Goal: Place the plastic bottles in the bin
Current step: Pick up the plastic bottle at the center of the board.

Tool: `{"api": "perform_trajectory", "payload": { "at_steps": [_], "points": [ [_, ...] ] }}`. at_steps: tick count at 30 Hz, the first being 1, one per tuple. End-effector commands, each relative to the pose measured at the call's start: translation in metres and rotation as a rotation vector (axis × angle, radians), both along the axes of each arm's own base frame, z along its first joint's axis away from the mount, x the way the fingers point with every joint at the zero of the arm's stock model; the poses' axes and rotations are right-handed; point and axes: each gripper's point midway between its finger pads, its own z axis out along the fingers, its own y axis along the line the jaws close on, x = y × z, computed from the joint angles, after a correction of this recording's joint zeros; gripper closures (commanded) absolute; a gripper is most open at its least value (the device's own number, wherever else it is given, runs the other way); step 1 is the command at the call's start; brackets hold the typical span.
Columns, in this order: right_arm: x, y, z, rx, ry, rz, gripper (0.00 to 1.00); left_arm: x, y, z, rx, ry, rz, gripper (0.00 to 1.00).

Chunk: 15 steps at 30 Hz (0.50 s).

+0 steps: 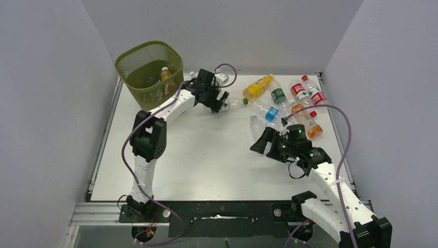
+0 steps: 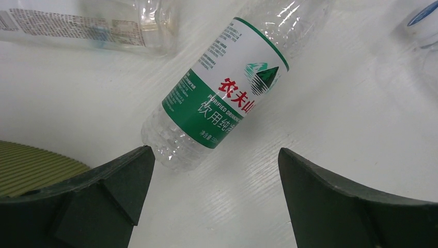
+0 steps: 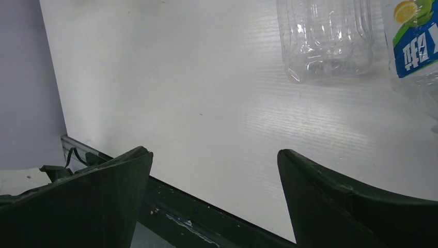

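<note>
Item, left fingers (image 2: pixel 116 188): I am holding these wide apart with nothing between them, low over the tabletop (image 1: pixel 206 155), the gap facing the base end of the green-label bottle (image 2: pixel 227 98). That bottle is lying on its side, slanting away from me, its base just beside one fingertip; I cannot tell whether they touch. I judge the spread is there so that I can straddle the bottle's width before closing. Item, bin (image 1: pixel 121 64): it is standing at the far left corner just beside my left arm, already holding an orange bottle (image 1: pixel 165 75) among clear ones, so I am expecting a short carry. Item, right fingers (image 3: pixel 330 201): I am holding these wide apart and empty too, pointing at bare tabletop, with a clear unlabelled bottle (image 3: pixel 325 41) and a blue-label bottle (image 3: pixel 416 46) lying ahead of the tips, neither inside the gap. Item, other plastic bottles (image 1: pixel 298 90): most of these are lying on their sides in a loose cluster at the far right, well apart from the bin, awaiting collection.
</note>
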Motion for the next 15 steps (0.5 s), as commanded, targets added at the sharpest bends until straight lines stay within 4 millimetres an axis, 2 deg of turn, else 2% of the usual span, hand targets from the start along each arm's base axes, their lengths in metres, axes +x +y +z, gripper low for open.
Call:
{"api": "perform_trajectory", "payload": {
  "at_steps": [1, 9, 15],
  "points": [
    [0.007, 0.004, 0.019, 0.025, -0.063, -0.01, 0.02, 0.016, -0.009, 0.007, -0.007, -0.09, -0.061, 0.08],
    [0.006, 0.005, 0.019, 0.025, -0.062, -0.013, 0.02, 0.03, -0.003, -0.008, 0.048, -0.137, -0.028, 0.08],
    [0.005, 0.005, 0.015, 0.025, -0.054, -0.017, 0.02, 0.038, -0.01, -0.013, 0.077, -0.161, -0.026, 0.08]
  ]
}}
